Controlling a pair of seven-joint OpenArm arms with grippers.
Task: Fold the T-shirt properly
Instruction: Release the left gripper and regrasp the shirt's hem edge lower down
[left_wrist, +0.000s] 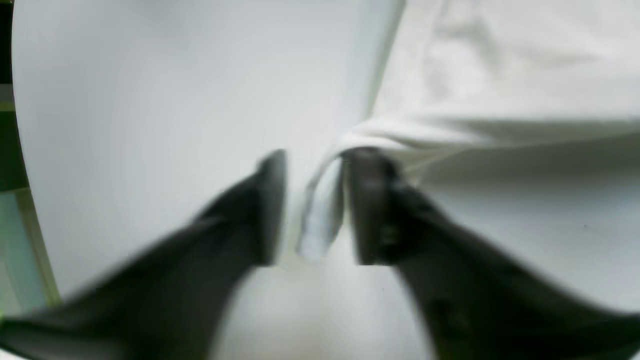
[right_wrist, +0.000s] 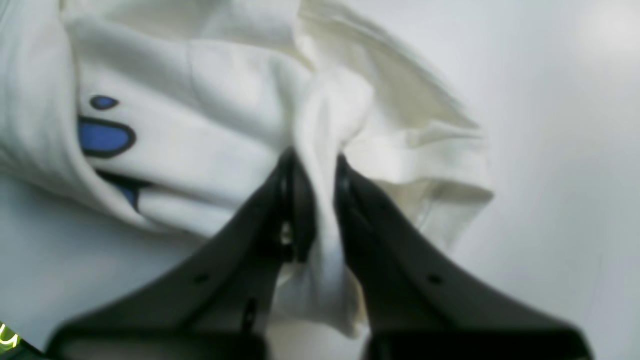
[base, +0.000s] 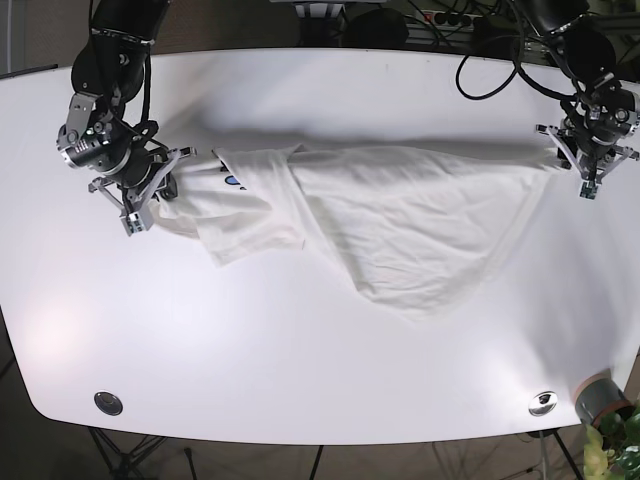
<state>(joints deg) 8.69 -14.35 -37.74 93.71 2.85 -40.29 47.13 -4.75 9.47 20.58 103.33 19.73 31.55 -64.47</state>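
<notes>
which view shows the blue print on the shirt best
The right wrist view: the blue print is large and close beside the right gripper. The base view shows only a tiny speck; the left wrist view shows none.

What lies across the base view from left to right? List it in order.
Right pincer shut on the T-shirt's end → blue print on the cloth → the spread white T-shirt → left pincer at the shirt's other end.

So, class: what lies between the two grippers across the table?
In the base view, the white T-shirt spans the whole stretch, between the right gripper and the left gripper, the right one pinching its cloth above the table, the left one open at its edge.
</notes>
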